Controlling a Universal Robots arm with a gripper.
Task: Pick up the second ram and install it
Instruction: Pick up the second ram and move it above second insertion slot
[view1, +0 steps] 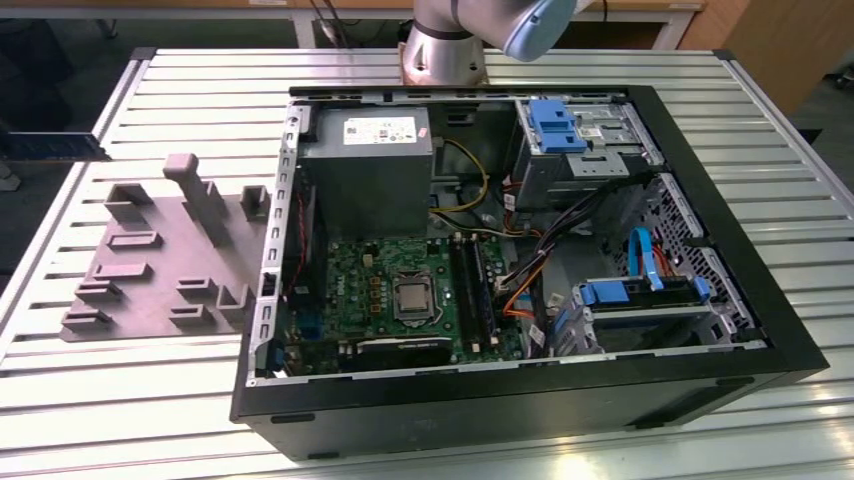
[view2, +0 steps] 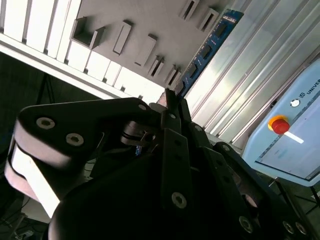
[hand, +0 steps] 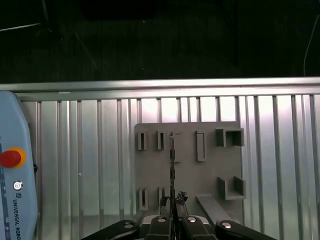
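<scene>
One memory stick, the second ram (hand: 171, 165), is clamped near the middle of its length in the hand (hand: 172, 201), whose fingers are drawn together on it. Its long axis lies level, across the way the fingers point, in line with the slats of the tabletop (hand: 90, 150). In the first wrist view it is edge-on, a thin dark line crossing the grey fixture plate (hand: 187, 170), so its face is hidden there. The second wrist view shows it broadside instead, a blue-green strip (view2: 207, 47) with chips along it, reaching away from the hand (view2: 170, 102) beside the plate's slotted blocks. Neither view lets me tell how far it stands off the plate. Both wrist views show a teach pendant (hand: 15, 165) lying on the slats to one side. In the exterior view a dark strip (view1: 54, 146) juts in at the tabletop's edge on the exterior view's left, beyond the fixture plate, and I take it for the same stick. The open computer case (view1: 787, 340) sits well apart from it, towards the exterior view's right. Inside the case, the long black memory slots (view1: 470, 290) on the motherboard (view1: 387, 270) seem to run roughly crosswise to the stick's present axis.
</scene>
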